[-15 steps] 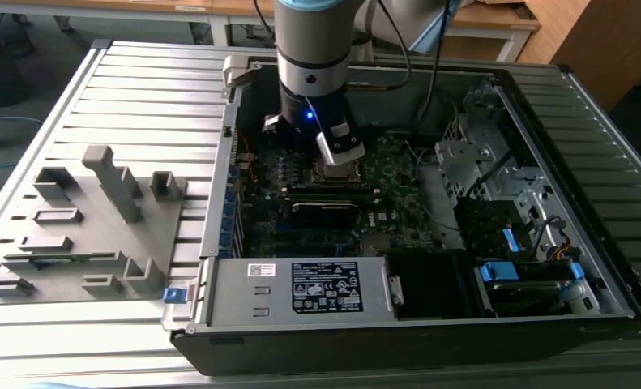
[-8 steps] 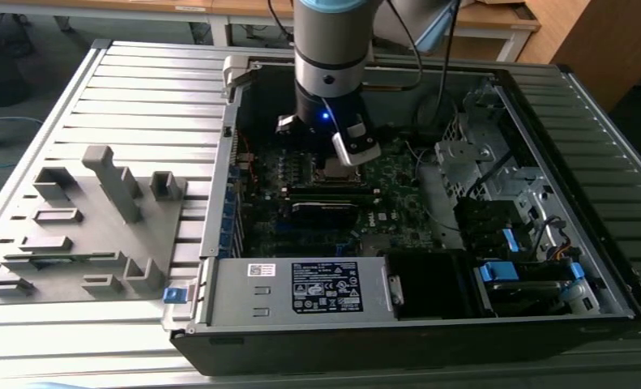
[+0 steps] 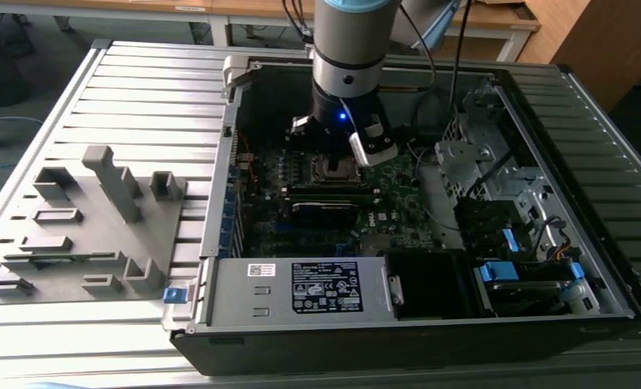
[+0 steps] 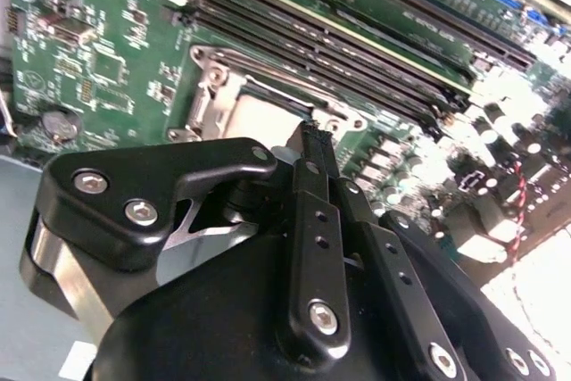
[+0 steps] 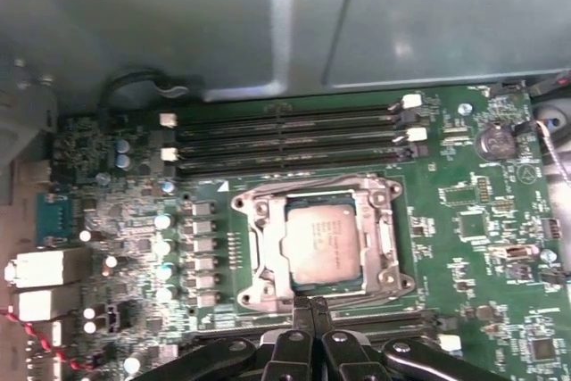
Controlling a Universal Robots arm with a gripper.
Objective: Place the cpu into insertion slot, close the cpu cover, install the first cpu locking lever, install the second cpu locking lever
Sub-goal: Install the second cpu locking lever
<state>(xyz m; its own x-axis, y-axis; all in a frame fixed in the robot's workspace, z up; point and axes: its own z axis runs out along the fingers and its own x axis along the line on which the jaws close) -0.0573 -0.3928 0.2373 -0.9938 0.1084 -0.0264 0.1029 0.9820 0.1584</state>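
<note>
In its socket, the silver-grey cpu (image 5: 323,243) lies flat.

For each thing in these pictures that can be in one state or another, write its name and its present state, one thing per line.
cpu: seated flat in the socket, metal top showing.
cpu cover: down around the cpu, framing it.
gripper: fingers shut together, holding nothing, tips at the socket's edge.
computer case: lying on its side, side panel off, board exposed.
memory slots: long slots beside the socket, white end clips visible.
</note>
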